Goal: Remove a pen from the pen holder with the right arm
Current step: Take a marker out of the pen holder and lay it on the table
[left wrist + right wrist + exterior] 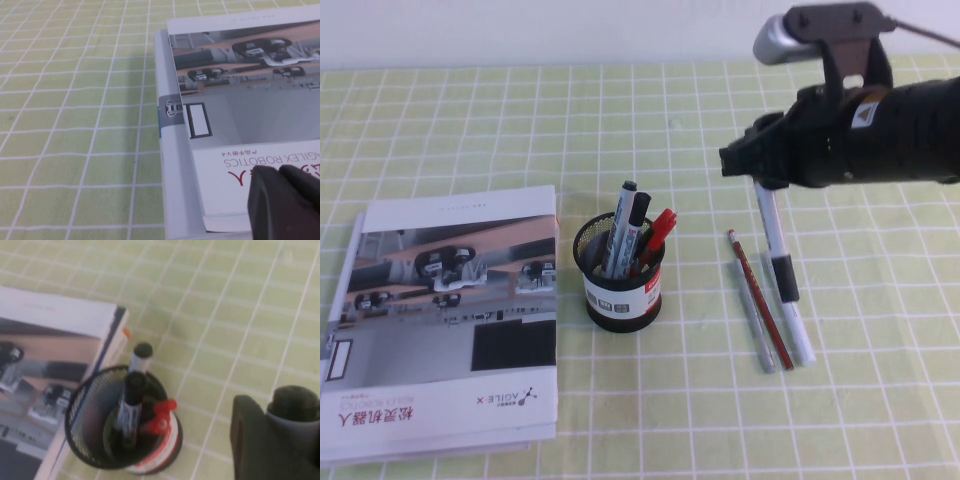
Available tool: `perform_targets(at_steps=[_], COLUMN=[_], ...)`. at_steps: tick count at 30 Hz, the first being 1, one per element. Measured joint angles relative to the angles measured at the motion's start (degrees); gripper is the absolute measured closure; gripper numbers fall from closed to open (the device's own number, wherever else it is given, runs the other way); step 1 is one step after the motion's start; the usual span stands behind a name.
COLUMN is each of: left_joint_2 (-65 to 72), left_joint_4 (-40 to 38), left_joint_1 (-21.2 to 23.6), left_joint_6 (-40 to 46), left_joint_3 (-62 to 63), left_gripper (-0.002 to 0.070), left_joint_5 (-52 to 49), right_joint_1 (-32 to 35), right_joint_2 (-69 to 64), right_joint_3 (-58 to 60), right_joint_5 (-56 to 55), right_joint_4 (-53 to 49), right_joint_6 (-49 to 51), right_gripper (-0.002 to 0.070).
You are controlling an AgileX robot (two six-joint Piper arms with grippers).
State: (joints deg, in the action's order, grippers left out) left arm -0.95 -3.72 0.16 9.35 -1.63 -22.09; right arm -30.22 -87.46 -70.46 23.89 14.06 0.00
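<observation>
The right pincer [760, 172] is hovering at the upper right of the high view, clamping a white pen [782, 262] whose lower end is reaching down beside a pencil [760, 300] on the table [880, 400]. The mesh pen holder [620, 300] is standing at centre, holding markers. The left pincer [282, 172], fingers together, is hanging out of the high view, short of the booklet [450, 320] at lower left.

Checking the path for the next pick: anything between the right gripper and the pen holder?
Nothing visible: bare cloth between right gripper and pen holder. But it holds a white pen. Left gripper sits short of the booklet.
</observation>
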Motion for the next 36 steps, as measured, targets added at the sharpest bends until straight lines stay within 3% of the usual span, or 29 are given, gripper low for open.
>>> perform_targets(at_steps=[12, 36], left_joint_2=[0.00, 0.00], left_joint_4=[0.00, 0.00], left_joint_1=[0.00, 0.00], left_joint_6=[0.00, 0.00], left_joint_3=[0.00, 0.00], left_gripper=[0.0681, 0.0681], left_joint_5=[0.00, 0.00], right_joint_1=[0.00, 0.00], right_joint_2=[-14.58, -27.06], right_joint_3=[-6.45, -8.14], right_joint_5=[11.26, 4.21], right_joint_4=[-1.21, 0.49], right_joint_6=[7.01, 7.85], right_gripper=[0.0570, 0.0570])
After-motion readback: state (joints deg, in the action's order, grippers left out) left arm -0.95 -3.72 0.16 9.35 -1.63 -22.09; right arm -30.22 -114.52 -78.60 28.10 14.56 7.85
